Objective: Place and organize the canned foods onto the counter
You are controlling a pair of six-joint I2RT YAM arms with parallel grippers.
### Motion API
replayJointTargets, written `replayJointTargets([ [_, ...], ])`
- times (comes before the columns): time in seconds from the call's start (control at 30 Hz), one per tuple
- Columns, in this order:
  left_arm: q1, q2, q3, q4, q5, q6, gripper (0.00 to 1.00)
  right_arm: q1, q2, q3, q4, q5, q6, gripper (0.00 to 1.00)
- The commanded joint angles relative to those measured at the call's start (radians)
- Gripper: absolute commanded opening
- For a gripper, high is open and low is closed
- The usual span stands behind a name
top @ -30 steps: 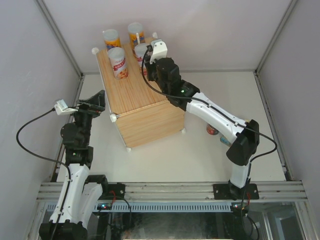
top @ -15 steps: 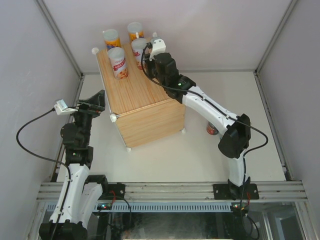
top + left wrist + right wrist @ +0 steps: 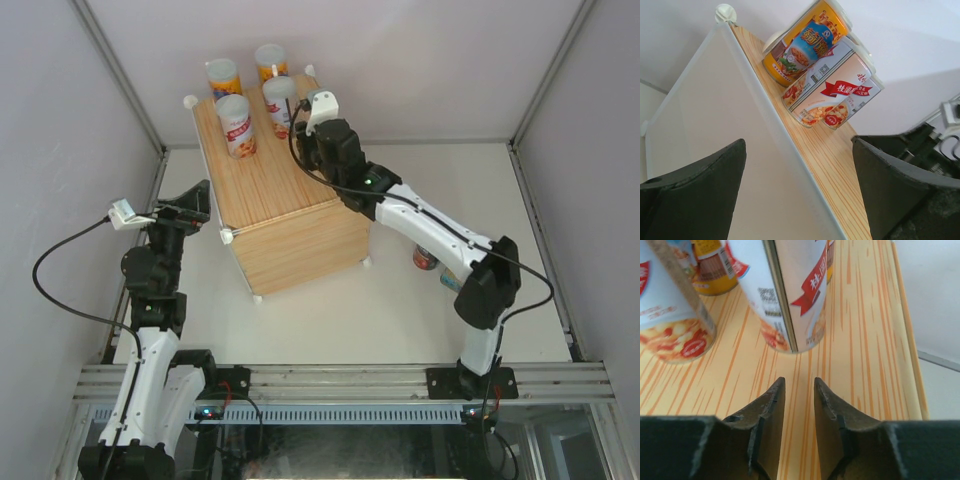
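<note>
Over the counter (image 3: 270,195), the right gripper (image 3: 799,386) hovers, stretched far forward, partly open and empty.

- left arm (image 3: 150,310): white shells low down, black joints above, a black cable (image 3: 35,270) looping alongside.
- right arm (image 3: 425,225): long white link, black elbow and wrist housings, small green light (image 3: 368,181).
- white camera blocks (image 3: 320,103) on both wrists.
- left hand (image 3: 799,150): broad matte-black wedge fingers (image 3: 700,185).
- right hand (image 3: 796,385): narrow black fingers (image 3: 767,425) with ridged inner faces.
</note>
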Motion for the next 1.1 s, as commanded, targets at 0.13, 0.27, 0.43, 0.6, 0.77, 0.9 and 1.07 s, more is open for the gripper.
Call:
replayJointTargets([
  [0.13, 0.008, -0.015, -0.015, 0.043, 0.01, -0.002, 0.91, 0.1, -0.359, -0.255, 0.132, 0.14, -0.024, 0.43],
  [0.27, 0.009, -0.017, -0.019, 0.044, 0.003, -0.005, 0.91, 0.127, -0.517, -0.435, 0.168, 0.21, -0.01, 0.59],
  [0.43, 0.008, -0.013, -0.019, 0.044, 0.005, -0.01, 0.91, 0.145, -0.687, -0.618, 0.136, 0.331, 0.032, 0.66],
  [0.6, 0.008, -0.023, -0.019, 0.032, 0.0, 0.003, 0.91, 0.144, -0.87, -0.819, 0.092, 0.437, 0.104, 0.74],
  [0.77, 0.004, -0.03, -0.017, 0.016, -0.01, 0.015, 0.91, 0.127, -0.973, -0.956, -0.014, 0.53, 0.223, 0.8],
  [0.9, 0.004, -0.014, -0.018, 0.016, -0.008, 0.008, 0.91, 0.093, -1.006, -1.036, -0.085, 0.563, 0.326, 0.82],
  [1.07, 0.002, -0.011, -0.019, 0.016, -0.006, 0.0, 0.91, 0.008, -1.04, -1.135, -0.157, 0.586, 0.483, 0.85],
])
